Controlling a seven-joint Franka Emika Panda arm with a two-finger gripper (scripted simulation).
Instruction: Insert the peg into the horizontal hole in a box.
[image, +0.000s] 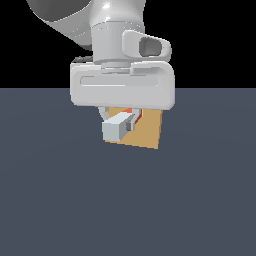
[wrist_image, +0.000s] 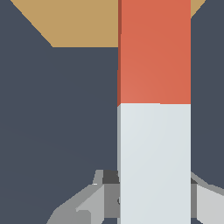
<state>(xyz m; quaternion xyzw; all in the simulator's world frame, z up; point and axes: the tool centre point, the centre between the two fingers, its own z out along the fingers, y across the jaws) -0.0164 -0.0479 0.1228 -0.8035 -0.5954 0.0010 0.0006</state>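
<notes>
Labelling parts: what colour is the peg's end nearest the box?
Orange-red; the peg shows best in the wrist view, toward the tan box.

- One short square-section peg (image: 119, 127), with one white, light grey part and one orange-red part; both parts show plainly in the wrist view (wrist_image: 154, 109).
- One flat-faced tan, wood-coloured box (image: 149, 131); the wrist view shows a single tan patch of it (wrist_image: 78, 22).
- One white robot arm (image: 107, 30), carrying one gripper (image: 128, 120).
- Two grey fingers, one on each side of the peg's white part in the wrist view (wrist_image: 109, 199).
- One dark blue-grey floor surface (image: 128, 200).
</notes>
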